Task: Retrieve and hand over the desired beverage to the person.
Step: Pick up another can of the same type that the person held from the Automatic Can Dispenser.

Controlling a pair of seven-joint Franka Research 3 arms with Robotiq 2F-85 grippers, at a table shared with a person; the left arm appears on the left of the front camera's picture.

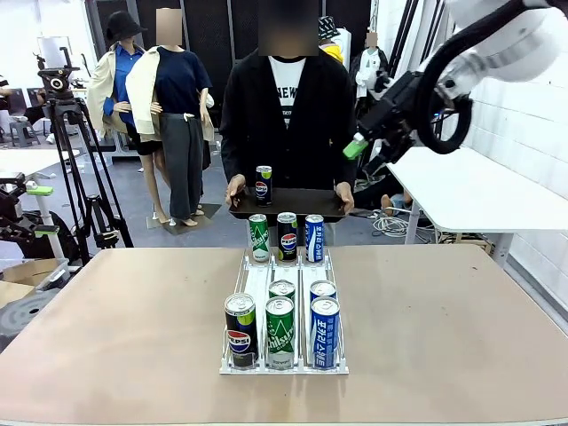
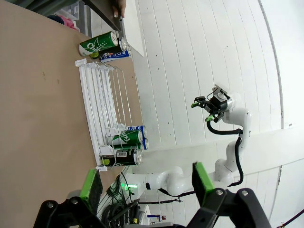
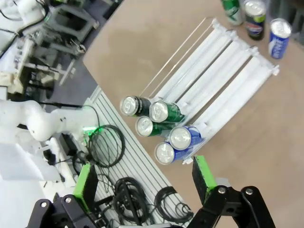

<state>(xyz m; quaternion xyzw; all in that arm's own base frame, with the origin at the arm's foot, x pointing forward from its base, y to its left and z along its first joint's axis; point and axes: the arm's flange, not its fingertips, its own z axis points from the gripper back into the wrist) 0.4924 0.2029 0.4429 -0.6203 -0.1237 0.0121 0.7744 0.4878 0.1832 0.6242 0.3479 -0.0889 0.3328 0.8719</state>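
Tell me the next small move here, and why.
Probably ease the open right gripper leftward, toward the person's tray and the far cans. The person holds a black tray carrying a black Pepsi can, which suggests that drink is wanted. Both grippers are open and empty, and the right gripper hangs high at the far side.

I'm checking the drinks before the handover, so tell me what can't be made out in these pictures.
Front view: second-row cans hidden behind the front cans; labels unseen.
Left wrist view: person's hand cut by the top edge; its grip unclear.
Right wrist view: far green can cut by the top edge; the rack cans show mostly tops, brands unclear.
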